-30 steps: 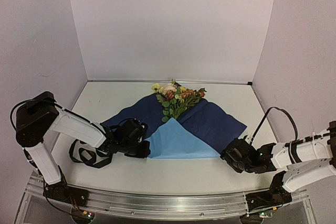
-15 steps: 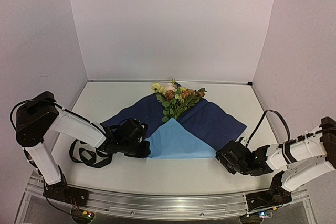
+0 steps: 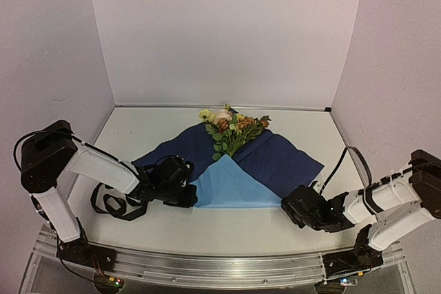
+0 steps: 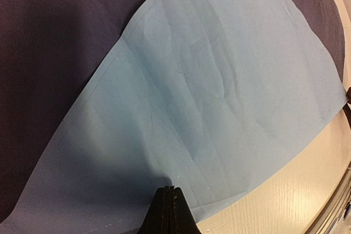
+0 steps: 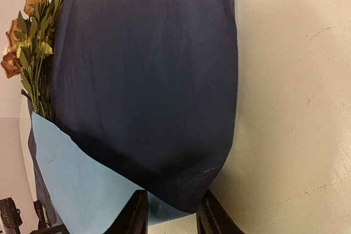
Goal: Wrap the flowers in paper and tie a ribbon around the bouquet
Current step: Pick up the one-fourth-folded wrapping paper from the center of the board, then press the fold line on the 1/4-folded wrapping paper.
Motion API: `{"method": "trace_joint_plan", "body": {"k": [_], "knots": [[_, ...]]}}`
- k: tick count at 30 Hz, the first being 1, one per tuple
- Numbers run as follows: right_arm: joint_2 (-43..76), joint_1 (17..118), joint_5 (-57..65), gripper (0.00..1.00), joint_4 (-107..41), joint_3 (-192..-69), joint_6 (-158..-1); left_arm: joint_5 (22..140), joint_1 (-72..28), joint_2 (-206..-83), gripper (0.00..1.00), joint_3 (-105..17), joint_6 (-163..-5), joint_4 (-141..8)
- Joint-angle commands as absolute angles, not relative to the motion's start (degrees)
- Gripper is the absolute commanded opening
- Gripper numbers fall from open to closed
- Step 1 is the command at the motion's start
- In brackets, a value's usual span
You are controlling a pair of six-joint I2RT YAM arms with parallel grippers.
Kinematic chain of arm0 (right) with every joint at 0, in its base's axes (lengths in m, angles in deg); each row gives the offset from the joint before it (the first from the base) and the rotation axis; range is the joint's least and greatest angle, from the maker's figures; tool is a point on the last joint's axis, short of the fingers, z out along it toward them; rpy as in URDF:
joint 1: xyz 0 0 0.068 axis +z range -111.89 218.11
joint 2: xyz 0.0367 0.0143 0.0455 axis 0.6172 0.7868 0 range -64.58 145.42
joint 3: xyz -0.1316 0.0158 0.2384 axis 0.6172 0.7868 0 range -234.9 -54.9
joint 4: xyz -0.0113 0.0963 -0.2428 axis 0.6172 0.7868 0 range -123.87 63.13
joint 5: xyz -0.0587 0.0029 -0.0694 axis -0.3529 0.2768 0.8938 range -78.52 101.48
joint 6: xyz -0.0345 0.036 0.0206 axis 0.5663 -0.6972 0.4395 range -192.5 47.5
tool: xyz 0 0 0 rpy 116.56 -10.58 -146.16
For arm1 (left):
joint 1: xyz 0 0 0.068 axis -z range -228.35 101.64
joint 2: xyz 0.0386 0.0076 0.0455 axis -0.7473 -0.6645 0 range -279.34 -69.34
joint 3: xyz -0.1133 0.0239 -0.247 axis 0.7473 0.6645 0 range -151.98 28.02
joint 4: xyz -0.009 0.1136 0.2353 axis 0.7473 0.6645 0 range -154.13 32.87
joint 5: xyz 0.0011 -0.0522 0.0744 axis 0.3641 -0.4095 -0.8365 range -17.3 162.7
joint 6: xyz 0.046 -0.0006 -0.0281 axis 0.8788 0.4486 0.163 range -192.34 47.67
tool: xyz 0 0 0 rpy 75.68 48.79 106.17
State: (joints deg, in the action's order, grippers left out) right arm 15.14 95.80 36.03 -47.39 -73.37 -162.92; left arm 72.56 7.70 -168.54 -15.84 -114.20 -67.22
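1. Wrapping step: the paper (image 3: pixel 275 160) lies mid-frame with its near corner folded up, and the flowers (image 3: pixel 233 129) sit at its top.
2. My left gripper (image 4: pixel 169 190) has its fingers pressed together at the fold's edge.
3. My right gripper (image 5: pixel 171 204) has its fingers apart astride the lower-right corner. Next, I judge: clamp it and fold it over the flowers.

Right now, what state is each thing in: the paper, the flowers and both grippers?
the paper: spread on the table, near corner folded up over the stems, lighter side showing.
the flowers: lying on the paper, blooms toward the far wall, stems under the fold.
left gripper: shut, apparently pinching the fold's near edge.
right gripper: open, jaws either side of the paper's right corner.
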Motion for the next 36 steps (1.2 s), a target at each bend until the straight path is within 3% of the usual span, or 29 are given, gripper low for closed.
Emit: {"method": "trace_joint_plan", "body": {"k": [1,8,13,23,36], "knots": [[14.72,96.13,38.82,0.23,-47.84,-72.39,-158.98,74.3,7.54,-169.29,0.0,-15.96,-113.04,-65.63],[12.28,96.16,41.99,0.01,-49.83,-71.81,-147.57,76.13,7.76,-167.71,0.0,-15.47,-111.9,-66.45],[9.88,96.11,42.51,0.0,-50.57,-71.42,-142.06,77.15,9.43,-166.47,0.01,-15.89,-110.5,-66.86],[7.06,96.14,41.59,0.0,-50.55,-69.36,-138.34,74.79,13.41,-160.75,0.16,-23.1,-103.09,-64.16],[4.82,96.15,40.35,0.0,-48.95,-69.48,-139.08,73.54,19.67,-180.26,0.14,-44.58,-84.0,-57.5]]}}
